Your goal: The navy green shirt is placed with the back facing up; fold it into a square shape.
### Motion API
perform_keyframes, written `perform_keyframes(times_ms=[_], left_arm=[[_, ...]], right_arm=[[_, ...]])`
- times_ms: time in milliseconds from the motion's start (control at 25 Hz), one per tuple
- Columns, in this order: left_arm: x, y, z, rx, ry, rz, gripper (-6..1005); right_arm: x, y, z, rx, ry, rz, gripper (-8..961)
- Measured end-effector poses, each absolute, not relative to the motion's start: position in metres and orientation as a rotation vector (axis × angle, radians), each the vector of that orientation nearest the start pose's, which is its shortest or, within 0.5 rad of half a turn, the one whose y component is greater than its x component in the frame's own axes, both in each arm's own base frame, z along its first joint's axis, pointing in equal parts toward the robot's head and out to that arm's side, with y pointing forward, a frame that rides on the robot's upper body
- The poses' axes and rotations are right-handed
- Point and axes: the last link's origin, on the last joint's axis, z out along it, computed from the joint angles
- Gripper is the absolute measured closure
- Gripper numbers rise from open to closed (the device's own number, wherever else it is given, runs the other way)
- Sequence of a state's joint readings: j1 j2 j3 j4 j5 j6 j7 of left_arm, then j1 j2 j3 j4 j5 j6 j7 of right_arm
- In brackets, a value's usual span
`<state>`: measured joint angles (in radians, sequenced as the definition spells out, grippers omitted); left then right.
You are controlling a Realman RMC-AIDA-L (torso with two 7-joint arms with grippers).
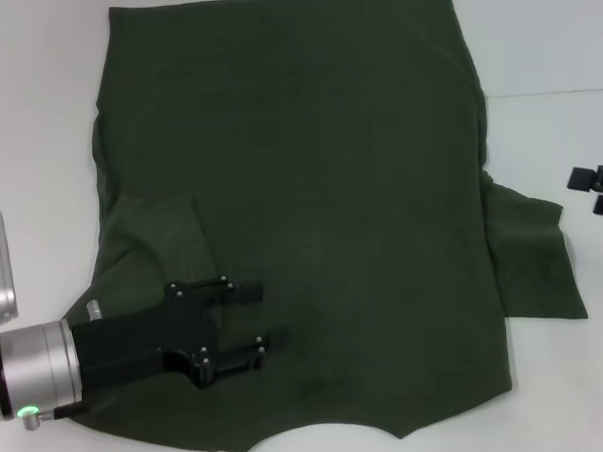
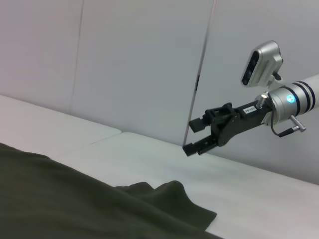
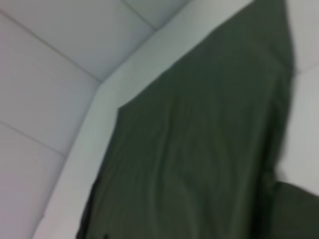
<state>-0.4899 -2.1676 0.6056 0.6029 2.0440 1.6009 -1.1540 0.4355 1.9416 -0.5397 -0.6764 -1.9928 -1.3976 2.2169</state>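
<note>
The navy green shirt (image 1: 310,186) lies flat on the white table (image 1: 544,45), collar edge toward me. Its left sleeve (image 1: 157,242) is folded in over the body, while its right sleeve (image 1: 533,261) spreads out on the table. My left gripper (image 1: 265,314) hovers open above the shirt's near left part with nothing between its fingers. Off the shirt's right side, my right gripper (image 1: 590,193) shows only its fingertips; the left wrist view shows this right gripper (image 2: 192,136) open and empty above the table. The shirt (image 3: 199,149) fills about half of the right wrist view.
White wall panels (image 2: 124,64) rise behind the table. Bare table surface (image 1: 37,117) lies to the left and right of the shirt. The shirt's hem reaches almost to the table's far edge.
</note>
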Motion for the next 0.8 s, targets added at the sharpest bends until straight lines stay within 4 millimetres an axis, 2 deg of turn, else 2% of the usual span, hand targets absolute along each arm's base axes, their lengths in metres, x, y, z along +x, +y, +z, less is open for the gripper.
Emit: perform_keyframes(times_ms=[240, 800], left_arm=[[-0.262, 0.299, -0.039, -2.746, -0.467, -0.787, 354], [-0.263, 0.296, -0.043, -2.787, -0.418, -0.744, 356]], right_arm=[[0.354, 0.335, 0.085, -1.902, 1.754, 0.731, 182], [0.357, 0.344, 0.049, -1.870, 1.770, 0.658, 191]])
